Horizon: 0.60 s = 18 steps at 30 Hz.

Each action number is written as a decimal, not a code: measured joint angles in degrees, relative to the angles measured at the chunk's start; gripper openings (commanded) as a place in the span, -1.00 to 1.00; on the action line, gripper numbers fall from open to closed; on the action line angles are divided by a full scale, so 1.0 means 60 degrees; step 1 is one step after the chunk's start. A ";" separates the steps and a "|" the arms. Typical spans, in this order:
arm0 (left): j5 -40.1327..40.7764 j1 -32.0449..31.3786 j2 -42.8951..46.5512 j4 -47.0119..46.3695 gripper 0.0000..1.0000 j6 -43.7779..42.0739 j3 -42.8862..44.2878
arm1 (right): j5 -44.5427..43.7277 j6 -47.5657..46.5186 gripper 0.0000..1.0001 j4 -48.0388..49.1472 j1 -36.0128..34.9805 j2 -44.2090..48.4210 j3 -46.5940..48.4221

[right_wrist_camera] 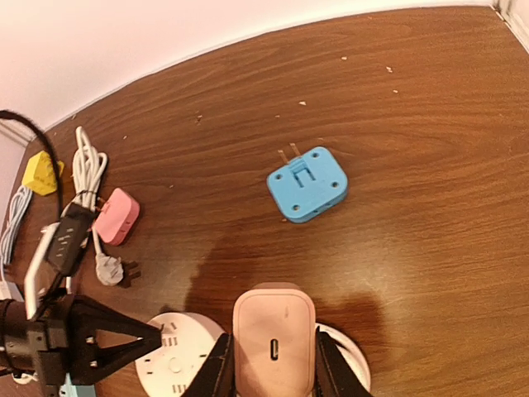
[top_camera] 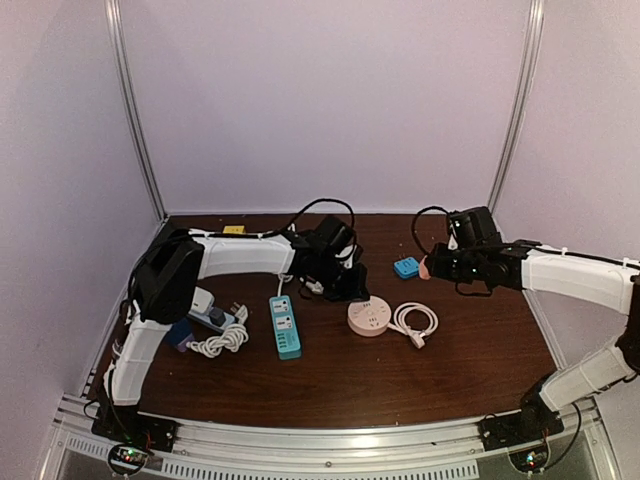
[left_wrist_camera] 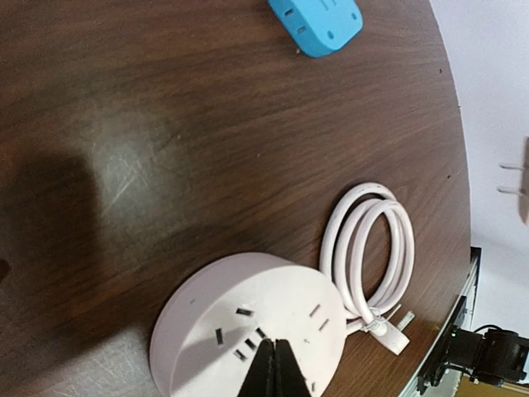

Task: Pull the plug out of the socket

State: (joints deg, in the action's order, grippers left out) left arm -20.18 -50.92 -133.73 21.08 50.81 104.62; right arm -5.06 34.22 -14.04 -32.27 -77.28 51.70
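Observation:
The round pale-pink socket (top_camera: pixel 369 317) lies on the brown table; it also shows in the left wrist view (left_wrist_camera: pixel 240 327) and the right wrist view (right_wrist_camera: pixel 175 361). Its slots are empty. My left gripper (top_camera: pixel 352 291) is shut, its fingertips (left_wrist_camera: pixel 277 351) resting on the socket's top. My right gripper (top_camera: pixel 430 268) is shut on a pink plug block (right_wrist_camera: pixel 274 337) and holds it in the air, to the right of and clear of the socket. The plug's two prongs (left_wrist_camera: pixel 512 178) show bare at the edge of the left wrist view.
The socket's coiled white cable (top_camera: pixel 415 322) lies right of it. A blue adapter (top_camera: pixel 406 267) lies behind. A teal power strip (top_camera: pixel 285 326), a white strip (top_camera: pixel 205 310) and a cable coil (top_camera: pixel 222 340) lie to the left. A small pink adapter (right_wrist_camera: pixel 116 216) and a yellow one (right_wrist_camera: pixel 40 172) lie at the back.

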 measured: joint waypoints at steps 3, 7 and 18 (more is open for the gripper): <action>0.0084 0.0029 0.0062 0.0051 -0.98 -0.0233 0.0244 | 0.0765 0.0226 -1.00 0.0459 0.1082 0.0211 -0.0718; 0.0331 0.0055 0.0659 0.0106 -0.96 -0.0605 0.0149 | 0.2116 0.0583 -0.99 0.1304 0.2514 0.0280 -0.1701; 0.1585 0.0681 0.4634 -0.0044 -0.84 -0.1242 -0.2852 | 0.5169 0.1235 -0.88 0.4211 0.4419 -0.1308 -0.2630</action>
State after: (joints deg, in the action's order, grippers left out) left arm -10.68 -46.83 -105.93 20.82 43.35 87.50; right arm 25.96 41.63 11.22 -5.76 -85.12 35.92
